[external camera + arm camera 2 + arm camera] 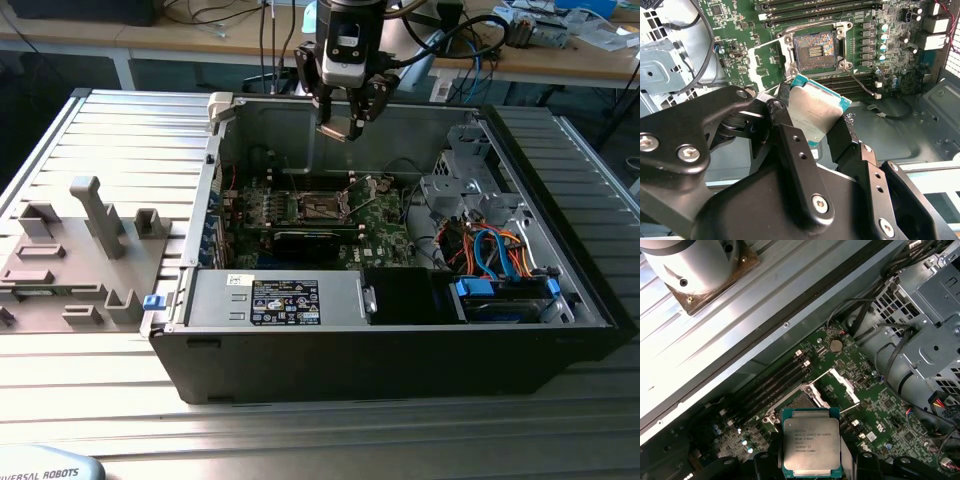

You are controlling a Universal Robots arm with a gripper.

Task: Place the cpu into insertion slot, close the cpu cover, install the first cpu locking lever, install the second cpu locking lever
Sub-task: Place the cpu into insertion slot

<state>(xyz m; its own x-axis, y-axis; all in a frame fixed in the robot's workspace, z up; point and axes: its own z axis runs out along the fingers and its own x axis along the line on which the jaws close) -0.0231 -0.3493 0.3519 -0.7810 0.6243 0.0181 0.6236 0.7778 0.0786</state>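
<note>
My gripper hangs above the open computer case, over the back wall, shut on the cpu. In both wrist views the cpu is a square chip with a silver-grey top and green rim, pinched at two opposite edges by black fingers. The insertion slot on the green board lies bare, apart from the chip. The cpu cover stands swung open beside the slot. A thin wire locking lever sticks out loose from the socket corner.
A grey drive cage with orange and blue cables stands at the exterior view's right. The power supply lines the case's near side. A grey fixture with upright holders sits at the exterior view's left. Memory slots flank the socket.
</note>
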